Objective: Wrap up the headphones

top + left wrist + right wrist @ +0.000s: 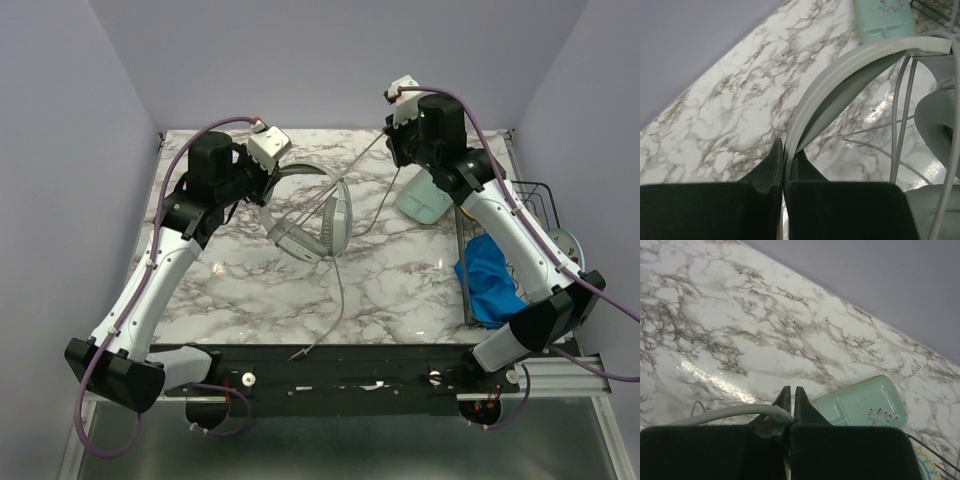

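The light grey headphones [312,218] are over the middle of the marble table, held up in the air by my left gripper. My left gripper [270,183] is shut on the curved headband [840,70], which runs up between its black fingers [774,165]. An earcup [937,120] shows at the right edge of the left wrist view. My right gripper [393,150] is raised at the back and shut on the thin grey cable [725,413]. From there the cable [340,285] runs taut down to the headphones and trails toward the table's near edge, ending in the plug [299,353].
A mint green tray [424,200] lies on the table under my right arm, also seen as the tray [860,402] in the right wrist view. A blue cloth [490,280] hangs by a black wire rack [535,210] at the right edge, with a plate [568,245] in it.
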Motion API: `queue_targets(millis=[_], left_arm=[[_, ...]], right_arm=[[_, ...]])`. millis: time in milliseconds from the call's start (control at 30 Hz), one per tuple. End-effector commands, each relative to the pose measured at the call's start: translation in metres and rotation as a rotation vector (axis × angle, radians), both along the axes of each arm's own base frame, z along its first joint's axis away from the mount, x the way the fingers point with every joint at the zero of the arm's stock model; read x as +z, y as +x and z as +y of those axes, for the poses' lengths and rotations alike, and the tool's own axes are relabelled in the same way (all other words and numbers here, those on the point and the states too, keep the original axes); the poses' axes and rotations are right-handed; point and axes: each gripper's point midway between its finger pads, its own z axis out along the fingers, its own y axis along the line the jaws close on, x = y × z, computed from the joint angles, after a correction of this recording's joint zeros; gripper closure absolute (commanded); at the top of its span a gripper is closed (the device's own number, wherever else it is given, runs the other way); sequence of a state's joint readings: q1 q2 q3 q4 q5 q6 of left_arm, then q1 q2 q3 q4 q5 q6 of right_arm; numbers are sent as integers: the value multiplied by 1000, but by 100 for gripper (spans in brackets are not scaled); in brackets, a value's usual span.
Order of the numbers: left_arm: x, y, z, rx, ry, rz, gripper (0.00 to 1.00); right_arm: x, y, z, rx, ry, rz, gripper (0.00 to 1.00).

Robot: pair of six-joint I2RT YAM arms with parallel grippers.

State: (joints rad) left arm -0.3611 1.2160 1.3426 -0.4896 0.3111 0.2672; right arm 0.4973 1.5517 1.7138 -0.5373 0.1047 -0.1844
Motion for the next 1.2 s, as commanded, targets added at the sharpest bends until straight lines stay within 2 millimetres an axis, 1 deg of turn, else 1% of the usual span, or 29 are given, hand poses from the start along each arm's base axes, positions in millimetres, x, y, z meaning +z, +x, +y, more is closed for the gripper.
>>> queue_targets(millis=[0, 33, 100, 200, 267, 300, 333, 367, 400, 433, 467, 500, 533, 567, 600, 633, 667, 700, 767, 800, 867, 900, 967, 1000, 1033, 1067, 1100, 1133, 1167], left_arm=[[23, -48, -25, -152, -167, 139, 100], [27, -50, -26, -160, -183, 142, 100], [39, -55, -32, -186, -224, 149, 100], [59, -62, -38, -203, -294, 168, 100], [72, -70, -43, -215, -359, 209, 100], [88, -73, -43, -220, -388, 188, 100], [96, -73, -42, -206, -406, 179, 100], [106, -73, -42, -187, -437, 185, 100], [123, -73, -39, -172, -459, 155, 100], [132, -70, -36, -145, -471, 139, 100], [139, -63, -30, -89, -484, 123, 100], [154, -60, -27, -65, -494, 86, 100], [162, -58, -23, -45, -500, 62, 100], [169, -51, -17, 2, -507, 35, 100], [183, -50, -16, 13, -529, 10, 100], [190, -49, -14, 24, -539, -5, 100], [196, -47, -13, 34, -553, -14, 100], [210, -45, -11, 48, -578, -36, 100], [225, -44, -8, 63, -603, -58, 100], [237, -42, -5, 82, -618, -85, 100], [248, -40, 1, 113, -636, -107, 100], [261, -40, 4, 123, -650, -137, 100], [271, -36, 13, 177, -670, -163, 100], [281, -38, 17, 186, -683, -188, 100], [285, -37, 20, 205, -691, -198, 100], [289, -38, 22, 214, -705, -205, 100], [297, -39, 24, 218, -720, -221, 100], [300, -39, 26, 229, -729, -224, 100], [304, -38, 30, 252, -742, -235, 100]], right_arm=[[1, -1, -8, 27, 8, -4, 99], [-8, -2, -6, 40, 14, 16, 99], [-4, -9, 11, 124, 78, 8, 99], [-9, -20, 34, 251, 146, 9, 99], [-12, -26, 48, 327, 199, 14, 96], [-11, -30, 53, 358, 216, 14, 95], [-11, -33, 58, 385, 236, 17, 94], [-3, -38, 69, 436, 297, 8, 93], [-9, -42, 74, 465, 323, 22, 92], [-9, -45, 80, 495, 353, 25, 87], [2, -51, 91, 551, 425, 17, 84], [1, -54, 96, 575, 454, 26, 80], [0, -56, 100, 587, 478, 46, 75], [6, -56, 112, 628, 519, 33, 74], [6, -57, 118, 646, 532, 39, 72], [6, -57, 125, 659, 545, 42, 70], [-1, -56, 138, 677, 564, 64, 68], [-3, -55, 146, 683, 570, 74, 68], [-6, -49, 159, 676, 590, 90, 67], [-18, -46, 170, 673, 591, 121, 66], [-23, -41, 182, 660, 612, 141, 64], [-39, -33, 186, 645, 613, 172, 64], [-50, -24, 191, 614, 623, 197, 64], [-54, -18, 193, 604, 623, 202, 64], [-70, -11, 197, 583, 618, 232, 65], [-81, -8, 199, 570, 612, 255, 65], [-84, -5, 201, 567, 611, 262, 65], [-99, -2, 204, 559, 604, 294, 64], [-107, -1, 205, 548, 598, 309, 65]])
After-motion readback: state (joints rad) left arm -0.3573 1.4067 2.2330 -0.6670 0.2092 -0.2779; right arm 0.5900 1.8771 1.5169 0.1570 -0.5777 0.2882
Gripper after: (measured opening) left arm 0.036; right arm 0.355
